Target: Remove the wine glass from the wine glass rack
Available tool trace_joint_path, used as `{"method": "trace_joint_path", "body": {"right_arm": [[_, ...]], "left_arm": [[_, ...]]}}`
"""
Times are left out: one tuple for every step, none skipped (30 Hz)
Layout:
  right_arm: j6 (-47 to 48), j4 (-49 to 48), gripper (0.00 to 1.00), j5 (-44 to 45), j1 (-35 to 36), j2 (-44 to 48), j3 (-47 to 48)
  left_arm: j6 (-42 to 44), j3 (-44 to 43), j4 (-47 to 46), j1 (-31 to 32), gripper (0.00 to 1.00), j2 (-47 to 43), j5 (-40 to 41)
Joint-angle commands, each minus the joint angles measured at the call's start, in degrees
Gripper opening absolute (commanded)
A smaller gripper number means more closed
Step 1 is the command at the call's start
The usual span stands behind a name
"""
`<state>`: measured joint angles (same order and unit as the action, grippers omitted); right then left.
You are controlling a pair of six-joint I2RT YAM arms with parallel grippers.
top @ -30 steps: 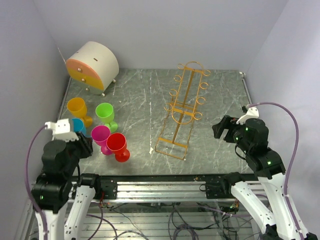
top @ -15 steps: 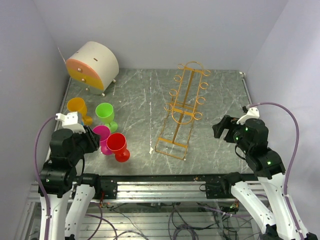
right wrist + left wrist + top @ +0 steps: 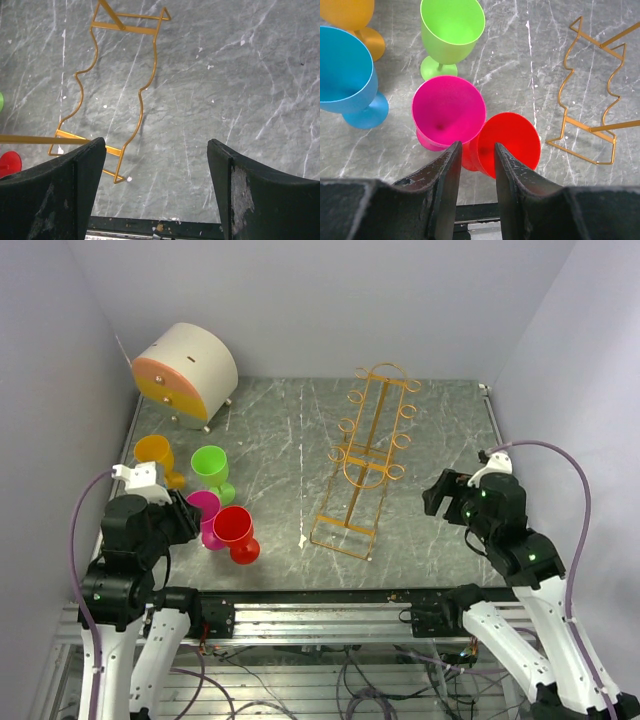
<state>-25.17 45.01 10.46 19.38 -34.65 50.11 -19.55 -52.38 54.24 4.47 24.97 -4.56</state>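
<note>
At the upper left of the overhead view I see a round white box [image 3: 188,365] with an orange face. Below it five plastic wine glasses stand bunched on the grey table [image 3: 270,430]: the orange glass [image 3: 345,12], blue glass [image 3: 342,70], green glass [image 3: 452,25], pink glass [image 3: 447,110] and red glass [image 3: 515,142]. My left gripper [image 3: 476,146] hangs just above the pink and red ones, jaws a narrow gap apart, nothing held. At centre the wine glass rack [image 3: 365,462] stands with every hook bare, so I judge the removal done. At right my right gripper [image 3: 156,145] is spread wide and empty over bare stone. I would lift the left one straight up before swinging, as a brushed rim could tip. Open room lies either side of the rack, and walls [image 3: 70,390] hem both table edges
</note>
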Motion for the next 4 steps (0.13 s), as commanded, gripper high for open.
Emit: {"method": "trace_joint_path", "body": {"right_arm": [[-0.96,0.60,0.83,1.93,0.82,-0.12,-0.27],[-0.97,0.51,0.83,1.87,0.84,0.02,-0.30],[-0.97,0.46,0.84,1.85,0.84,0.24,-0.34],[-0.99,0.43,0.85,1.89,0.84,0.44,-0.36]], "left_arm": [[-0.32,0.29,-1.92,-0.34,0.43,0.04,-0.04],[-0.31,0.34,-1.87,-0.34,0.43,0.11,-0.03],[-0.36,0.30,-1.86,-0.34,0.43,0.09,-0.03],[-0.44,0.34,-1.86,-0.33,0.43,-0.06,0.05]]}}
